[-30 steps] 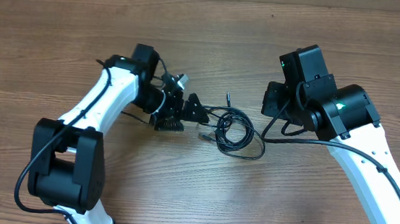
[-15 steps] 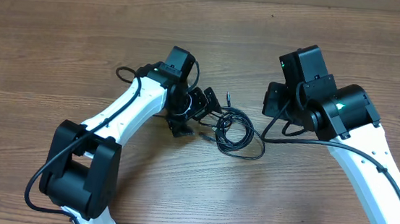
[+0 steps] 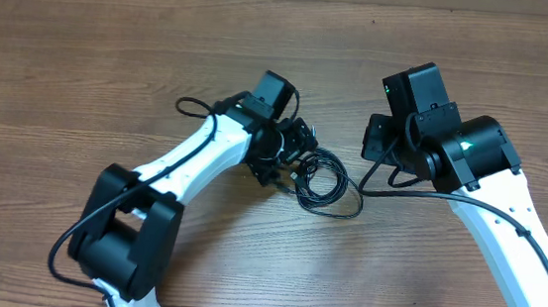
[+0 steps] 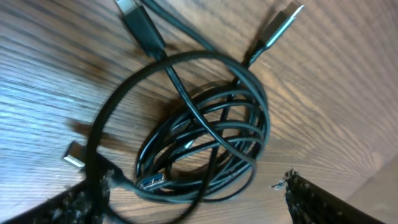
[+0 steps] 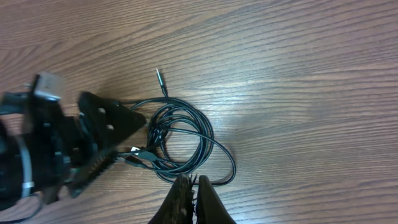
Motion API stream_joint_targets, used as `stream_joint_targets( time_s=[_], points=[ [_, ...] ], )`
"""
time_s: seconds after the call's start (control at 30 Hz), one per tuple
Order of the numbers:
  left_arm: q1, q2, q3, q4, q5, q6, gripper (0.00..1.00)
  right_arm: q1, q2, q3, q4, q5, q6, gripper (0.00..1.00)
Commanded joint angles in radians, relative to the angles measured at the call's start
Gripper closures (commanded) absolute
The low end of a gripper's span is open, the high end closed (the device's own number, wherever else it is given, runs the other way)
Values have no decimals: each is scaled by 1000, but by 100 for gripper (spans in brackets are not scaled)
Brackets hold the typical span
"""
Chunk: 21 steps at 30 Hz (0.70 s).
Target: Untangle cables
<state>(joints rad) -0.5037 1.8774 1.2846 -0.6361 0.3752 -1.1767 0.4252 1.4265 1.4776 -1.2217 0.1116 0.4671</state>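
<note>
1. The cables [image 3: 301,186] are lying in one tangled coil on the wooden table [image 3: 84,47], at the middle of the overhead frame, between the two arms.
2. The left gripper [image 3: 292,157] is poised at the coil's left edge with its fingers spread wide. In the left wrist view one finger [image 4: 81,199] is showing at lower left and the other at lower right. The coil [image 4: 214,134] is sitting between them, and nothing is being pinched.
3. The right gripper [image 5: 194,196] is hanging right of the coil in the overhead frame, its fingers pressed together and empty. Its tips are showing at the bottom edge of its own view, near the outermost loop [image 5: 163,118].
4. The left arm seems to be lining up a first grab. Closing across the dense bundle would probably be lifting everything as one lump.
5. The better target looks to be the single wide loop [image 4: 118,99] arcing through the upper left of the left wrist view, since it is standing clear of the rest.
6. A flat plug [image 4: 134,15] and a slim jack [image 4: 280,25] are poking out at the top of that view. Drawing a strand out toward its free end should be loosening the knot rather than tightening it.
7. The right gripper would likely be helping most by pinning the remaining coil to the wood.
</note>
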Motion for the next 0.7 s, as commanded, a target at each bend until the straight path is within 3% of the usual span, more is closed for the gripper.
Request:
stream_joint_targets(
  time_s=[0.0,0.03,0.07,0.2,0.3,0.37,0.67],
  points=[
    [-8,70,-1,6,24,-17,43,-1,-16,27,-7,12,-5,96],
    [-8,84,-1,5,40,-16,65,-1,-16,27,-9,12,-5,96],
    [-8,100,-1,5,60,-16,96,-1,-16,27,-11,17,-5,96],
    [-5,118,-1,17,76,58,96,-1,-16,27,-17,28,-5,96],
    [18,116,25,90,246,346,96,-1,-16,27,-24,54,-5,96],
    [37,116,56,101,309,416,96,-1,-16,27,-27,77,-4,96],
    [175,116,375,-156,431,759,96,-7,-10,11,-75,136,48,95]
  ],
)
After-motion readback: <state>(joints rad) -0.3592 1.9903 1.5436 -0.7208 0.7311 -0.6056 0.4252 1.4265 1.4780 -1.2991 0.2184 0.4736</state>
